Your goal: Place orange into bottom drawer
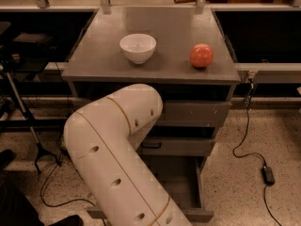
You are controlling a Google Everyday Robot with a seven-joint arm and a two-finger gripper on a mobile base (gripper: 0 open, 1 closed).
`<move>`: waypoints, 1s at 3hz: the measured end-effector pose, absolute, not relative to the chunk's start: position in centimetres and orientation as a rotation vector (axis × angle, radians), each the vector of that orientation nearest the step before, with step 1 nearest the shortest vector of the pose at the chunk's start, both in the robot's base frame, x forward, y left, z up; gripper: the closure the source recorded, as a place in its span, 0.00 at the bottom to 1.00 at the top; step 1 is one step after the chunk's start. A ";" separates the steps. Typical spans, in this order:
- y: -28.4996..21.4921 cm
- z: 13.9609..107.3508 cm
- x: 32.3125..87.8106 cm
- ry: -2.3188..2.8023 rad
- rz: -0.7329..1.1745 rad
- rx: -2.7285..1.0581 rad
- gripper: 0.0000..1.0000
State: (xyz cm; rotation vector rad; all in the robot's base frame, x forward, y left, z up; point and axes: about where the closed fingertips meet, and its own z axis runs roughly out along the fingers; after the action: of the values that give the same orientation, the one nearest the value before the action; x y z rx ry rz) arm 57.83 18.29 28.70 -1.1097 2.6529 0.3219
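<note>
- Well, from the camera view my arm (113,149) fills the lower middle. It is a thick cream tube bent at the elbow, with thin yellow bands and small dark holes along it.
- The gripper is hidden behind that elbow, somewhere in front of the cabinet (164,27). I cannot tell whether it is spread or pinching anything.
- The orange is not visible to me either, so I cannot tell where it sits.
- The bottom drawer (200,187) is pulled out. Its grey inside shows to the right of the arm.
- Above it, the middle drawer (183,146) shows a dark handle beside the elbow.
- On the cabinet top stand a white bowl (138,47) and a red fruit (201,55), well apart.
- A black cable (247,140) runs across the speckled floor (235,192) to a power brick (268,174) on the right.
- A black stand (28,126) is at the left.
</note>
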 end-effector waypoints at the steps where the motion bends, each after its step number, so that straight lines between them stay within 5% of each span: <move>1: 17.9 31.4 57.0 2.615 0.362 -1.131 0.00; 3: 17.6 35.9 51.6 2.571 0.480 -1.212 0.00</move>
State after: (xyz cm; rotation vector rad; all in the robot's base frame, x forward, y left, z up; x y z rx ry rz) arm 51.61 17.58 35.95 -1.2123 2.5713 0.4802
